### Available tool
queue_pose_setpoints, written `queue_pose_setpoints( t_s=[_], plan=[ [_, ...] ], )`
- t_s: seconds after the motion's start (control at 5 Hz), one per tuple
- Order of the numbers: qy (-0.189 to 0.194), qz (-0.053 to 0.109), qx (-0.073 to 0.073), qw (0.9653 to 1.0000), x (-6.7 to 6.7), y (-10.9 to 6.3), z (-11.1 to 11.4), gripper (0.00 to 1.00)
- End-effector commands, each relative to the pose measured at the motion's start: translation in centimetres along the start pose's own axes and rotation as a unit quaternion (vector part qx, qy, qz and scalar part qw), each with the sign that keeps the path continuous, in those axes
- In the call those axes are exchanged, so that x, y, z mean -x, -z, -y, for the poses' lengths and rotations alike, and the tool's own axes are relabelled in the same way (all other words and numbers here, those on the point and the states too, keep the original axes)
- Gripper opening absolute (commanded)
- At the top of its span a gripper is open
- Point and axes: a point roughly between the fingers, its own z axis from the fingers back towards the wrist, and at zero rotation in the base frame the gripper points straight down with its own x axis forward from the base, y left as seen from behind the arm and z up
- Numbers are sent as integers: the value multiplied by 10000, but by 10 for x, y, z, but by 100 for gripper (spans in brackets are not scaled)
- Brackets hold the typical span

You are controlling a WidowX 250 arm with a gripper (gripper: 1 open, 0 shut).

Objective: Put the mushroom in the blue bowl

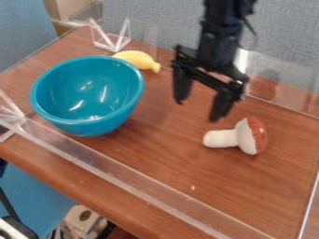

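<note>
The mushroom (pixel 236 136) lies on its side on the wooden table, cream stem pointing left, reddish-brown cap to the right. My gripper (pixel 202 105) hangs pointing down just above and to the left of it, open, with nothing between its black fingers (pixel 182 88). The blue bowl (pixel 85 94) stands at the left of the table, well apart from the gripper, and holds nothing.
A yellow banana (pixel 137 61) lies behind the bowl. A clear plastic wall (pixel 137 173) rims the table (pixel 162 149) on all sides. Bare wood shows between bowl and mushroom.
</note>
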Motion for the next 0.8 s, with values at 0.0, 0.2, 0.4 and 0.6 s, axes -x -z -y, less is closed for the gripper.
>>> queue_pose_setpoints(
  t_s=[0.0, 0.2, 0.4, 0.6],
  plan=[
    [215, 355, -150, 9990, -19, -18, 11, 100],
    [625, 379, -286, 9969, -28, -8, 24, 100],
    [1019, 416, -386, 9932, -37, 1, 37, 100],
    [865, 439, -410, 9944, -49, 5, 46, 100]
  ],
)
